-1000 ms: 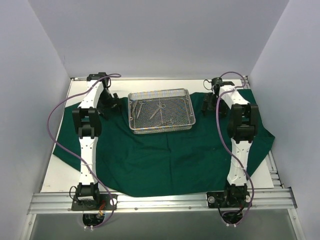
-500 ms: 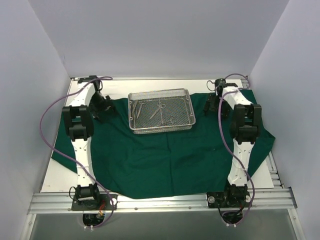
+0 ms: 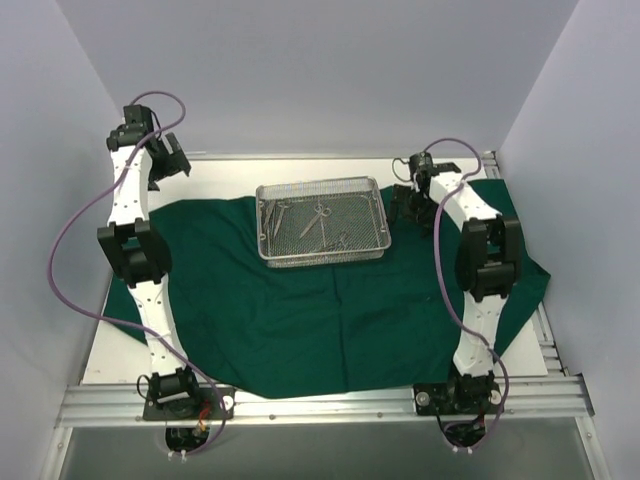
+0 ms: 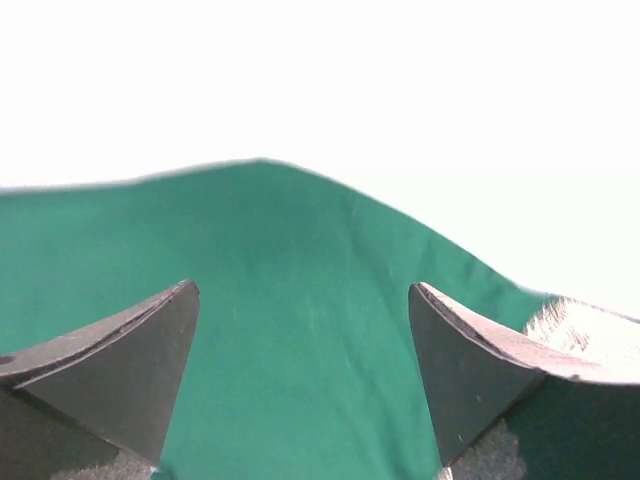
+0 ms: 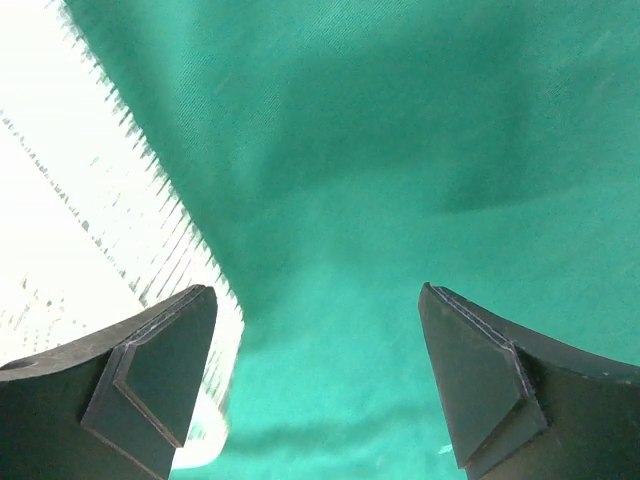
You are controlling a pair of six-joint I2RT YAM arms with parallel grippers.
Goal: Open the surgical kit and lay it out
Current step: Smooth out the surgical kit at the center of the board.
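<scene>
A large dark green cloth drape (image 3: 330, 310) lies spread over the white worktop (image 3: 105, 350), with its near edge close to the arm bases and its right side bunched toward the worktop's edge. On the drape's far middle part sits a shallow rectangular silver wire-mesh tray (image 3: 322, 256). Inside it lie several thin steel scissors and forceps (image 3: 316, 222), loosely scattered; they are too small to tell apart.

The left hand (image 3: 170, 162) is raised high above the far left corner, well apart from the tray. In the left wrist view its fingers (image 4: 130, 360) stand wide apart with nothing between them, and the drape (image 4: 300, 400) shows below.

The right hand (image 3: 408, 208) hangs low just beside the tray's right end. In the right wrist view it is likewise released (image 5: 316, 290), empty, over green cloth, with the tray's bright mesh wall (image 5: 150, 250) at the left of that view.
</scene>
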